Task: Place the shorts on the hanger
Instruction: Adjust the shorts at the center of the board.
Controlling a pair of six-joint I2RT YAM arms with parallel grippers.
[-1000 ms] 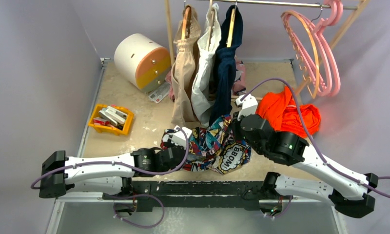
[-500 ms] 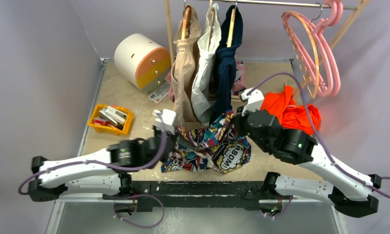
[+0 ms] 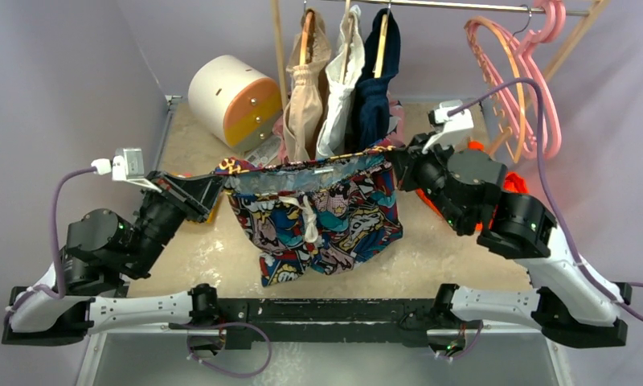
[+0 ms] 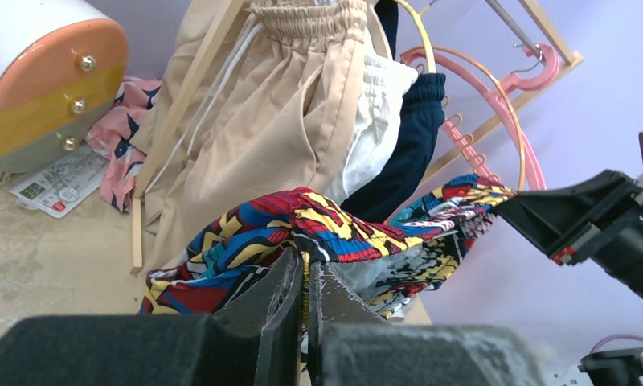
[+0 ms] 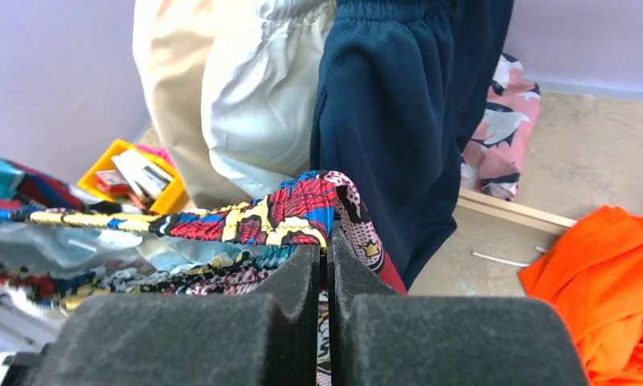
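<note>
Fingers (image 4: 282, 301) of left gripper (image 3: 219, 183) and right gripper (image 3: 395, 158) were clamped on the shorts (image 3: 326, 217) at waistband ends, 9 and 3 o'clock, above the table (image 3: 431, 257). We judged the fabric light and limp, best gripped there.

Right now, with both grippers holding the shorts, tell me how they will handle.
Likely floppy: the shorts hang limp below the waistband pinched by the left gripper and right gripper. Probably light, since the waistband sags little. The loose drawstring may snag.
</note>
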